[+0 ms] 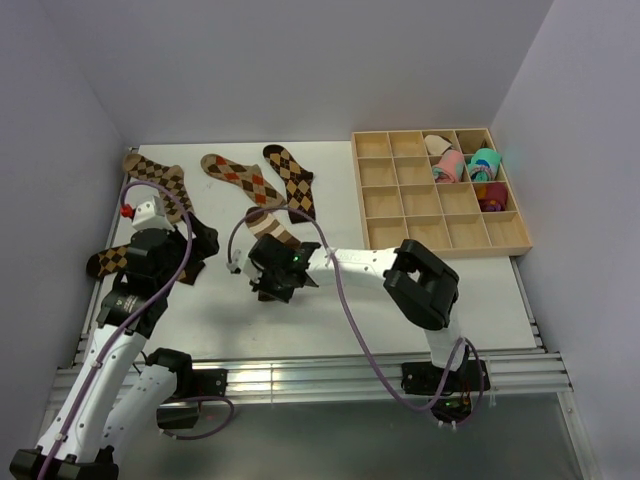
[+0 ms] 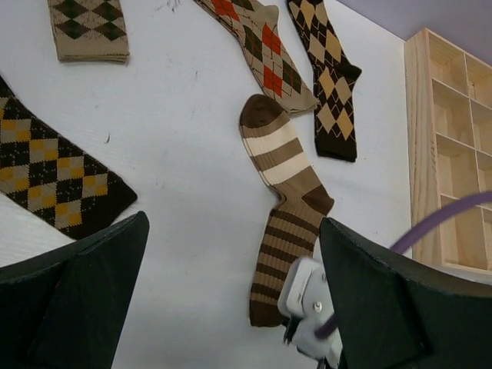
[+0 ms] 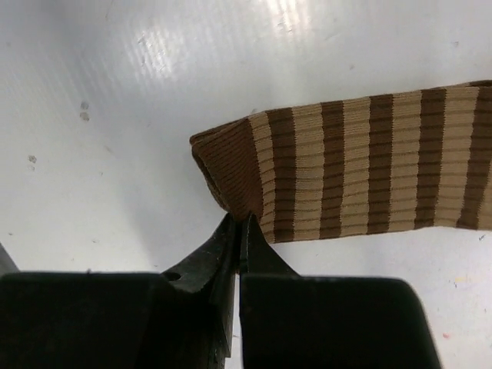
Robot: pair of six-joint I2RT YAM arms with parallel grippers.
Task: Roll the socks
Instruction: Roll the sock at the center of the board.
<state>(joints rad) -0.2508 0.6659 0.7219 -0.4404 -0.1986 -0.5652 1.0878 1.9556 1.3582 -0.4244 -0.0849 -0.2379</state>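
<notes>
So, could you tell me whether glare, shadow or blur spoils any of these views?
Right wrist: a bright sheen washes out the table near the top, yet the striped sock is sharp. Left wrist: the purple cable close to the lens is soft; the argyle socks are crisp. Top external: even light, soft shadows under the arms, some glare on the metal rail.

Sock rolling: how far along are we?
Done: four rolled socks in the wooden box. The four argyle socks lie flat, unrolled. In hand: the right gripper is shut on the cuff corner of the striped sock, which is not yet rolled. The left gripper hangs open and empty. Left: five more rolls.
</notes>
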